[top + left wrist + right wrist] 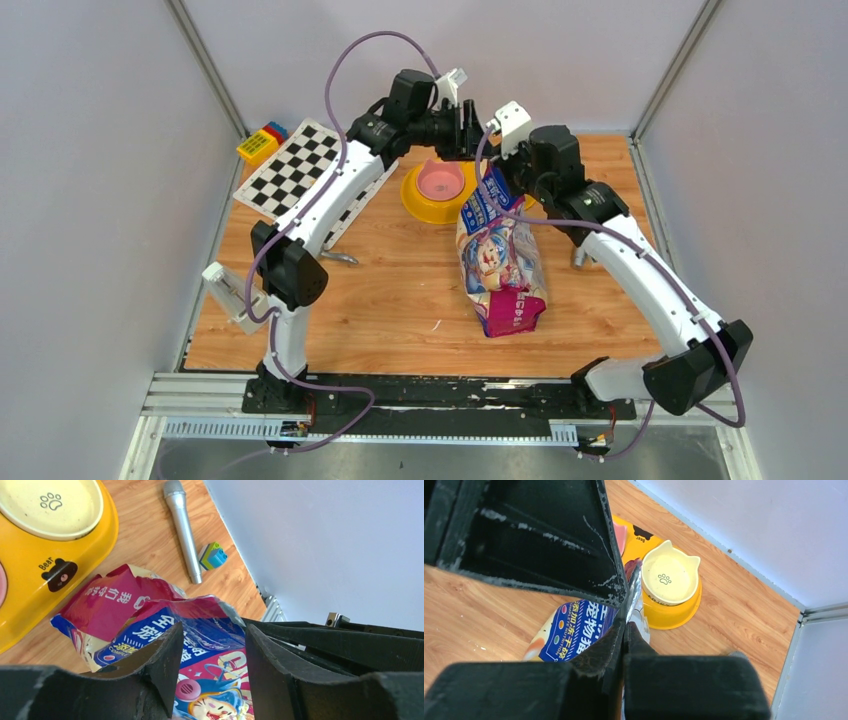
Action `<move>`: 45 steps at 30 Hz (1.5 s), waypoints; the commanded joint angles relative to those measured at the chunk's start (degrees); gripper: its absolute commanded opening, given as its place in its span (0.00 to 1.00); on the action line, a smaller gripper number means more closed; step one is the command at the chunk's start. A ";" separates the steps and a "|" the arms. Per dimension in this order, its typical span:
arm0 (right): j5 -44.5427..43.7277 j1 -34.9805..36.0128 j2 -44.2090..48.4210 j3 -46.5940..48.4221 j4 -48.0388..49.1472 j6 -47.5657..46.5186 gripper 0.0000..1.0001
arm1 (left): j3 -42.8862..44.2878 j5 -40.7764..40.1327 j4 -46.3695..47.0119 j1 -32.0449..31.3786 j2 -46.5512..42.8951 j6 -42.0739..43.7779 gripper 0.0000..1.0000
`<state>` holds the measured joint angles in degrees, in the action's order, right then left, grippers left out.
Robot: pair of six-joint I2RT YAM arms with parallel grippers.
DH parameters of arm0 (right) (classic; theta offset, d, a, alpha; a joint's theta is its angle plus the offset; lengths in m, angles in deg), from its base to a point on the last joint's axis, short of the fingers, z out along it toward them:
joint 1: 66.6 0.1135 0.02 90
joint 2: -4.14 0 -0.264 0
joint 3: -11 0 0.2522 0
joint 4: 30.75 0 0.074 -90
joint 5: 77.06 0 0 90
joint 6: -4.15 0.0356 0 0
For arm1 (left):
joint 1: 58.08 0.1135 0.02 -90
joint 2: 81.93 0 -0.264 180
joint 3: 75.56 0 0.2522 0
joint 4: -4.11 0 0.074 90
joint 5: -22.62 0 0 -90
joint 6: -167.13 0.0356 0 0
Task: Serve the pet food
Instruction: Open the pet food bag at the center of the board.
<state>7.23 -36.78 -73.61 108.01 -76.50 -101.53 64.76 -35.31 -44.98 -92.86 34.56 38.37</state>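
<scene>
**Bag mouth pinched, kibble out of sight**

I can't see any pet food loose. It is presumably inside the bag, which is held upright by its top, right of centre. Its sealed bottom points down and its torn top points up, right beside the yellow feeder.

My right gripper has its fingers together, with a thin strip of the bag's top edge clamped between them. My left gripper is spread apart, one finger on each side of the crumpled mouth. I can't tell whether it touches the film.

I judge the bag to be soft, glossy and slippery. It is probably heavy low down where the pellets settle, so it will sag and fold rather than hold its shape. The pellets will run freely once it is tilted.

The best hold looks to be the doubled film at the torn rim, one gripper on each lip to keep the mouth open. Gripping the belly would only squash it. Both feeder bowls look empty from here.
</scene>
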 commanded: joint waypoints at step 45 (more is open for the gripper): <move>0.29 0.58 3.18 -0.77 5.52 -1.11 0.00 | -4.91 5.48 4.92 0.10 -2.11 -2.84 0.65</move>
<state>9.17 -36.65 -71.12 104.60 -73.05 -102.25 60.85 -30.72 -41.13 -92.32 34.54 35.07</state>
